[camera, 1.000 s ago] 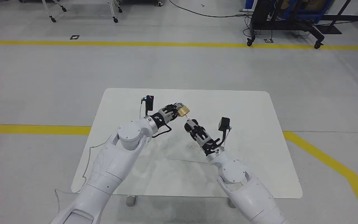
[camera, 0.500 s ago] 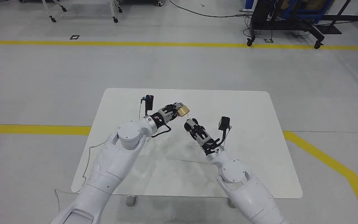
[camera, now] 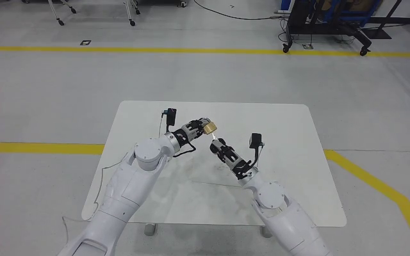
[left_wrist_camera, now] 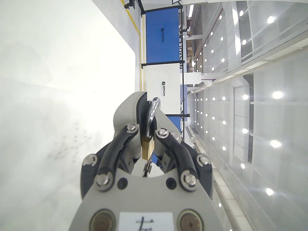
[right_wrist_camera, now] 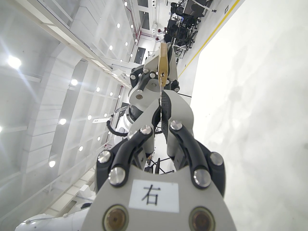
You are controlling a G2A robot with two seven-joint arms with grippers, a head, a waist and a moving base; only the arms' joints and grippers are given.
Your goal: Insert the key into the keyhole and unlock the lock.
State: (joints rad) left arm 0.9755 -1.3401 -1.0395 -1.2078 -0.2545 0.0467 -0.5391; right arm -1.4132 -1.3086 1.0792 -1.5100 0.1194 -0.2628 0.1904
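My left gripper is shut on a brass padlock, held above the middle of the white table. In the left wrist view the padlock's brass body and steel shackle sit clamped between the fingers. My right gripper is shut on a thin silver key, close to the lock. In the right wrist view the key's tip meets the keyhole end of the padlock, with the left gripper behind it.
The white table's front edge lies under both arms. A yellow floor line and a wheeled black frame are far behind the table.
The right gripper with the key has drawn back a little from the padlock. The left arm and padlock have stayed still.
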